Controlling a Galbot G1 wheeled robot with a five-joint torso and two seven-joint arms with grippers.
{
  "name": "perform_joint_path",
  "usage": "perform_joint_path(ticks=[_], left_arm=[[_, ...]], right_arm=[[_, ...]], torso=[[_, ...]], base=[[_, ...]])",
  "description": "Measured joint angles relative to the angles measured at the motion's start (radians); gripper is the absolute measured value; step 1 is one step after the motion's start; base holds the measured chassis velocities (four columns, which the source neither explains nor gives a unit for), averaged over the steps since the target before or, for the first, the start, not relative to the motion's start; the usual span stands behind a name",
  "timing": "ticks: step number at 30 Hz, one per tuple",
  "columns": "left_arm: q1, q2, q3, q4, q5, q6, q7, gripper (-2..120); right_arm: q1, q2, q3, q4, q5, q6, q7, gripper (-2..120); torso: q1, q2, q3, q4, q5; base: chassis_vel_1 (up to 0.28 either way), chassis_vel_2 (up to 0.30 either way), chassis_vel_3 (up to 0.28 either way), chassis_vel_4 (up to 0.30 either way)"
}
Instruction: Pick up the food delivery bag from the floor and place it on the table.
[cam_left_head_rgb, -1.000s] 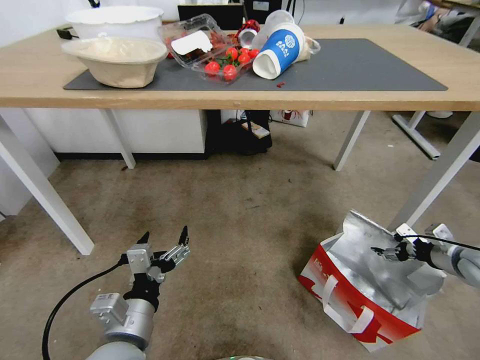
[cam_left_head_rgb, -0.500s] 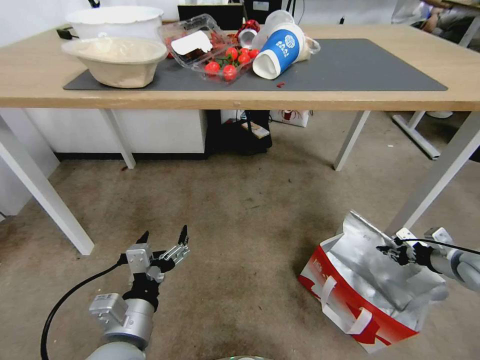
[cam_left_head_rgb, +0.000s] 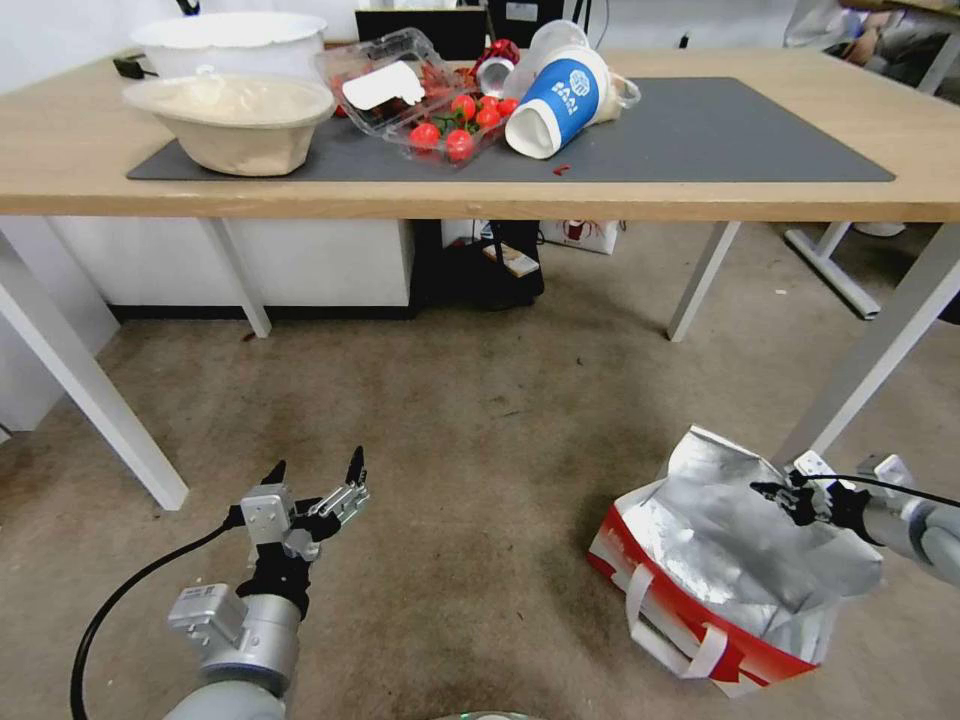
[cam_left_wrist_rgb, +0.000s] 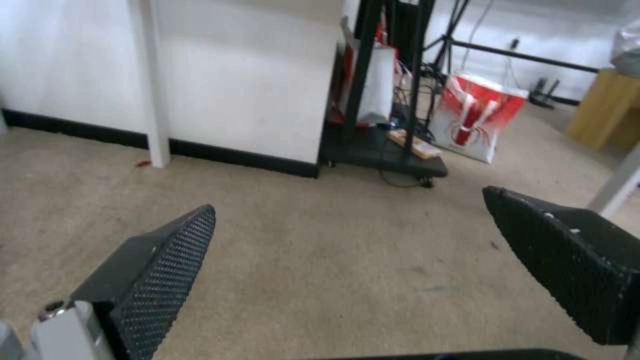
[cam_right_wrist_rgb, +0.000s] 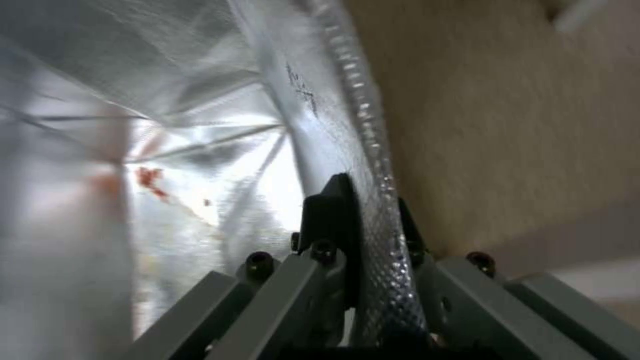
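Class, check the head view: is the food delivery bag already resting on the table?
No: the food delivery bag sits on the floor beside a leg of the table, with the right gripper clamped on its foil rim.

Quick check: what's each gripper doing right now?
Left gripper: open, empty, above the floor.
Right gripper: shut on the food delivery bag rim.

**Clutter on top and underneath**

A blue-and-white paper cup lies tipped on its side, just beside an open clear plastic box of cherry tomatoes. Farther left, a beige bowl sits in front of a white tub. Below stands a black cart, near a red-and-white bag.
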Motion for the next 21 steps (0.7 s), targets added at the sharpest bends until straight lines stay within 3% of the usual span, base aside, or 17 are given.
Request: perform_joint_path(ticks=[5,10,21], left_arm=[[0.000,0.006,-0.005,-0.007,-0.008,0.002,-0.014,100],[0.001,0.008,-0.008,-0.012,-0.012,0.002,-0.015,100],[-0.003,0.008,-0.013,-0.013,-0.014,-0.002,-0.023,100]], right_arm=[[-0.009,-0.055,0.043,0.065,0.109,0.073,-0.178,0],[0.034,-0.098,0.030,0.106,0.168,0.068,-0.230,0],[0.244,-0.167,-0.134,0.164,0.337,0.034,-0.383,0]], torso=[[0.000,0.000,0.000,0.0001,-0.0001],[0.000,0.000,0.000,0.0003,-0.0003],[0.000,0.000,0.000,0.0001,-0.0003]], base=[[0.000,0.000,0.000,0.000],[0.000,0.000,0.000,0.000],[0.000,0.000,0.000,0.000]])
